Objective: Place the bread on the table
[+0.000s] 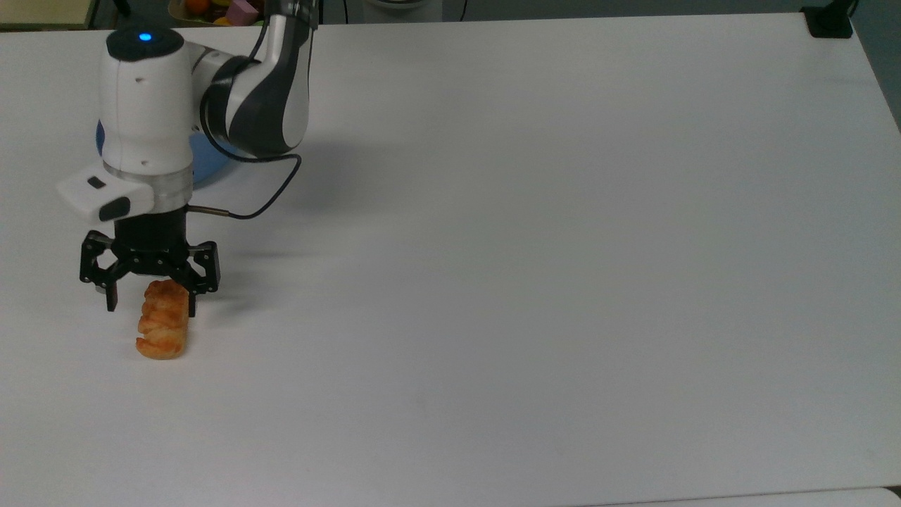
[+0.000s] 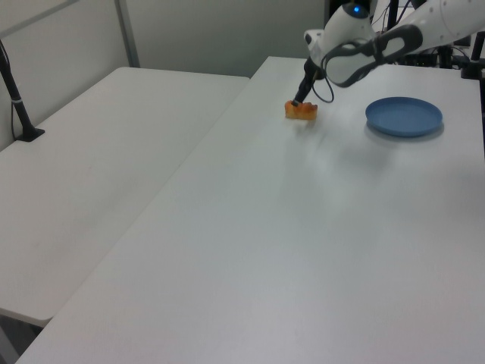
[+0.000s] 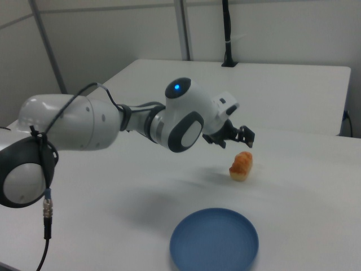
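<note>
Orange bread (image 1: 163, 329) on table (image 1: 528, 246), below open end effector (image 1: 149, 301).

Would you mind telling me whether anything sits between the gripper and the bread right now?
Nothing visible does. The open gripper hangs just above one end of the bread, which lies on the table, apart from the blue plate.

A round blue plate (image 2: 404, 116) sits empty; colourful objects (image 1: 225, 10) lie beyond the top view's far edge.

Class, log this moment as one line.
gripper: open, above bread | bread: lying on table, released | blue plate: empty
</note>
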You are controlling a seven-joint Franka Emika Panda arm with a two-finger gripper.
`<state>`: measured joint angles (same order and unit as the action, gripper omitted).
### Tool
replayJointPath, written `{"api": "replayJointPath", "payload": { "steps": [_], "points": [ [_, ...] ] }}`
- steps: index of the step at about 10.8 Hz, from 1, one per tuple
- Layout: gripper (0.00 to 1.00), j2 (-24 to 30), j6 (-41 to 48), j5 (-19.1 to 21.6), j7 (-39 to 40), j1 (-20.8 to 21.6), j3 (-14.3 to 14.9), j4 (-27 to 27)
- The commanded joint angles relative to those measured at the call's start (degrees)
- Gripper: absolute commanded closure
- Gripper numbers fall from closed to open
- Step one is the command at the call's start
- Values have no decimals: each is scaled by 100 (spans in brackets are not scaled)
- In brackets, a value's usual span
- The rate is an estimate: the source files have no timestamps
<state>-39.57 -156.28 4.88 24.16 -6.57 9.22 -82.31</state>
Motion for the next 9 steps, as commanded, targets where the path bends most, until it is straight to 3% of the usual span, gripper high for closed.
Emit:
{"api": "replayJointPath", "payload": {
  "steps": [1,5,9],
  "points": [
    [0,1151,839,-5,-420,164,-60,-664],
    [0,2196,2895,-645,-1673,795,-69,-655],
    [0,3102,4882,-646,-1880,1472,-69,-716]
  ]
}}
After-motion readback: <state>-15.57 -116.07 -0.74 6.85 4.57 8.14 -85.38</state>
